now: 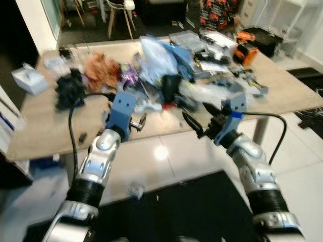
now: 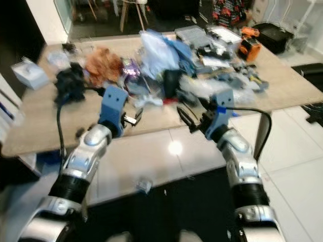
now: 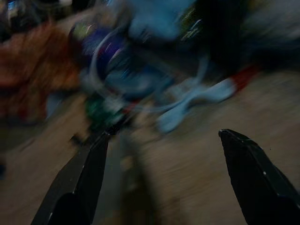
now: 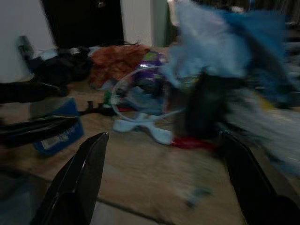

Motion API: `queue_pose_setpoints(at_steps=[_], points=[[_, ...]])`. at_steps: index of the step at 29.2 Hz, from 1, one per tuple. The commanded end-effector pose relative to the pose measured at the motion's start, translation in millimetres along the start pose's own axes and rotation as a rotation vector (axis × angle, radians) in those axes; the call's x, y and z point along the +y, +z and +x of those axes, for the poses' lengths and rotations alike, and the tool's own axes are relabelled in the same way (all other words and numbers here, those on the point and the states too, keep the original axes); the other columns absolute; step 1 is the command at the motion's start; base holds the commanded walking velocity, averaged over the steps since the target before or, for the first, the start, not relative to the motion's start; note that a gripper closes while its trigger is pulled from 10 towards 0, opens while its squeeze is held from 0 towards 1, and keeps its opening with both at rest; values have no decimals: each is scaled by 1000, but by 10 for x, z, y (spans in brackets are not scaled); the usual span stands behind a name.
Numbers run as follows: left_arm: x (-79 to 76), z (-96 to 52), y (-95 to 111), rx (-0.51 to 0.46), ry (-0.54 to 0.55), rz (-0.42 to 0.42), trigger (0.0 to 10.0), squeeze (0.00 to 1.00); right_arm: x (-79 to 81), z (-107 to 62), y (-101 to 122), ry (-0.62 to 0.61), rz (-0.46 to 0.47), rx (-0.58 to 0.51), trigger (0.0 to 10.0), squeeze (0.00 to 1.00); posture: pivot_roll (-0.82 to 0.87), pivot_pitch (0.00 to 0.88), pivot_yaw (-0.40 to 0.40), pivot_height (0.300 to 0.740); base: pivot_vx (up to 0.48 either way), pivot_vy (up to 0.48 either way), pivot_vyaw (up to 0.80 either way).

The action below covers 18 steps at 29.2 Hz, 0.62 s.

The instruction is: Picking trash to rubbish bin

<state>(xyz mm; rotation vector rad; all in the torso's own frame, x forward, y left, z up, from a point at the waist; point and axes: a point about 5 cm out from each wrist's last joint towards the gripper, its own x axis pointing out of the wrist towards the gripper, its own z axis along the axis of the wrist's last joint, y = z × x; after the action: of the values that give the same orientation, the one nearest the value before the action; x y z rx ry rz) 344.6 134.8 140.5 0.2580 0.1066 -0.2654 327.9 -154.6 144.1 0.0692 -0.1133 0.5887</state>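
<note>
Both grippers, left and right, fingers apart, empty, at table edge. Risk: blurred approach into dense trash pile snags the wrong item or knocks clutter off.

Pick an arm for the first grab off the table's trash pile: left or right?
Probably left. The left gripper is open at the table edge facing the trash pile; the right gripper, also open, hangs short of it.
</note>
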Motion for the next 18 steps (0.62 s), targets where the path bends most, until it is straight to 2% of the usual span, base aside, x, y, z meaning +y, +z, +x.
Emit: queue_pose_setpoints(at_steps=[1,8,18], points=[[87,-30,22,45,29,-2,10000,0,-20,-9,5,-5,1,3,10000,0,-92,0,-41,740,0,0,0],[158,-88,46,99,47,10,10000,0,-18,-13,3,7,1,13,10000,0,-88,0,-38,740,0,0,0],[203,-149,123,109,53,19,10000,0,5,-60,13,98,-6,41,10000,0,-84,0,-36,740,0,0,0]])
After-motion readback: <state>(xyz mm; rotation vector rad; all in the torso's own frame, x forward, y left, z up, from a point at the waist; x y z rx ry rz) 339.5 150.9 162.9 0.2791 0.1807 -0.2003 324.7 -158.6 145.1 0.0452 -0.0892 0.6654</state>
